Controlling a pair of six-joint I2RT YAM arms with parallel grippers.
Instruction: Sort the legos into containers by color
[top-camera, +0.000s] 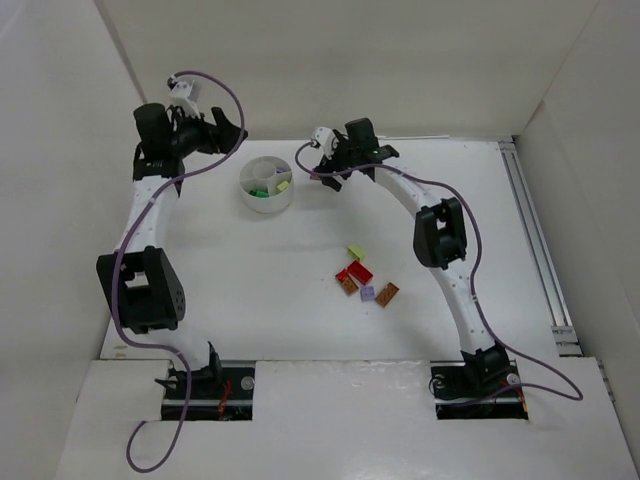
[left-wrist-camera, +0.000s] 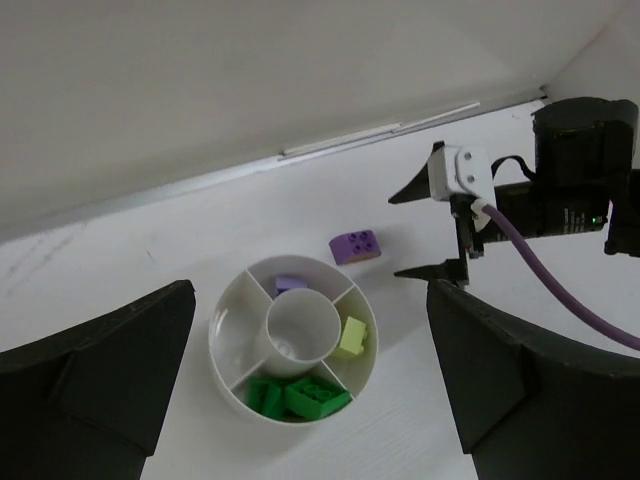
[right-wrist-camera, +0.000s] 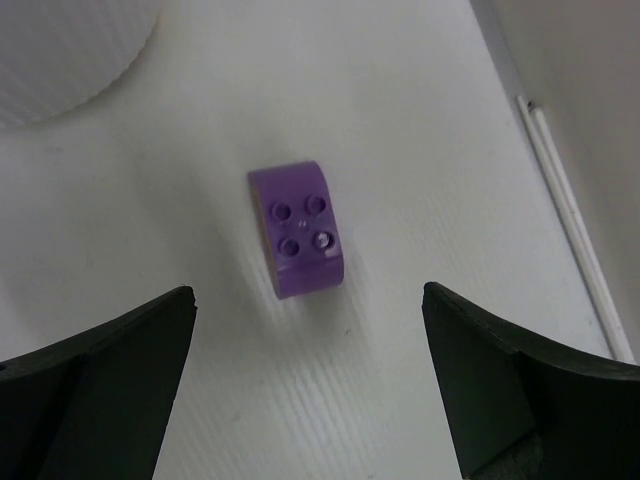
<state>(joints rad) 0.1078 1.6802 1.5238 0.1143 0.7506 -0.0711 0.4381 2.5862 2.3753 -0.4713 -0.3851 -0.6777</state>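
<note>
The white divided dish (top-camera: 266, 198) stands at the back of the table. In the left wrist view the dish (left-wrist-camera: 226, 345) holds a lilac brick (left-wrist-camera: 290, 284), a yellow-green brick (left-wrist-camera: 352, 336) and green bricks (left-wrist-camera: 300, 397) in separate wedges. A purple brick (left-wrist-camera: 356, 246) lies on the table just beyond the dish. My right gripper (right-wrist-camera: 310, 400) is open above this purple brick (right-wrist-camera: 298, 228), which lies a little ahead of the fingertips. My left gripper (left-wrist-camera: 305, 410) is open and empty above the dish. In the top view the right gripper (top-camera: 326, 168) is right of the dish and the left gripper (top-camera: 234, 136) is to its back left.
Loose bricks lie mid-table: yellow-green (top-camera: 355, 252), red (top-camera: 352, 272), orange-brown (top-camera: 348, 286), lilac (top-camera: 367, 294) and another orange-brown (top-camera: 387, 293). White walls close the back and sides. A rail (top-camera: 535, 240) runs along the right edge.
</note>
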